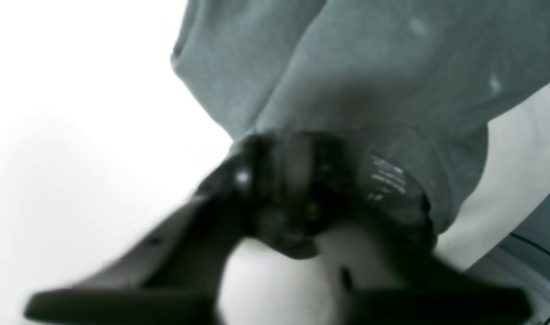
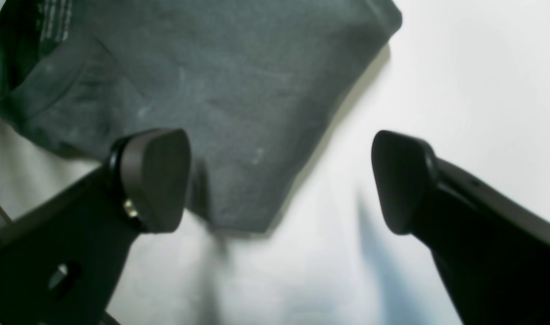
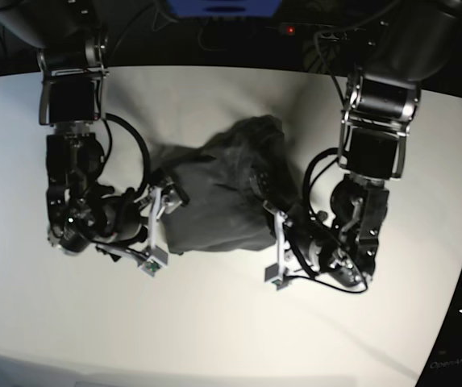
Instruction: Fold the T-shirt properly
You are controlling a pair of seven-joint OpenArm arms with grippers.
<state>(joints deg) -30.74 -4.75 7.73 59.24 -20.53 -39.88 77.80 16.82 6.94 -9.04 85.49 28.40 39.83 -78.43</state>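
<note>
Charcoal T-shirt (image 1: 369, 76) edge pinched in blurred left claw (image 1: 297, 180); right claw (image 2: 279, 180) gapes wide.

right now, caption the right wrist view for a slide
Open right gripper poised over a corner of the dark grey T-shirt on the white table.

My right gripper (image 2: 279, 180) stands wide open, its two black, rounded, matte fingers (image 2: 155, 178) spread far apart with nothing between them. The left finger's tip overlaps the near edge of the dark charcoal-grey, soft cotton T-shirt (image 2: 220, 95); I cannot tell whether it touches the cloth. The right finger hangs over the bare white table surface (image 2: 459, 76), well clear of the fabric. The shirt fills the far left, lightly wrinkled, one corner pointing near, between my fingers. A pale printed label (image 2: 53, 20) shows at its far left edge.
</note>
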